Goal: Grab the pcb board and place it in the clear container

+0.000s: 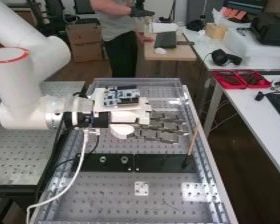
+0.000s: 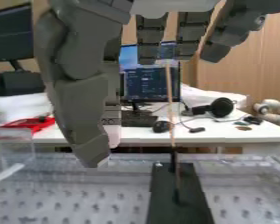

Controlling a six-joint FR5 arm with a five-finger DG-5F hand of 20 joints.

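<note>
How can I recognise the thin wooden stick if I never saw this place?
A dark strip crosses the perforated bench. Near the strip's right end in the high view stands the thin, light-brown stick. It rises tall, while the strip's two round fittings are low.

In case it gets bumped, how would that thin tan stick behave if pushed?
The stick is thin, so probably light. It looks straight, so likely fairly stiff. Only its foot meets the black strip, so a push up high might tip it.
</note>
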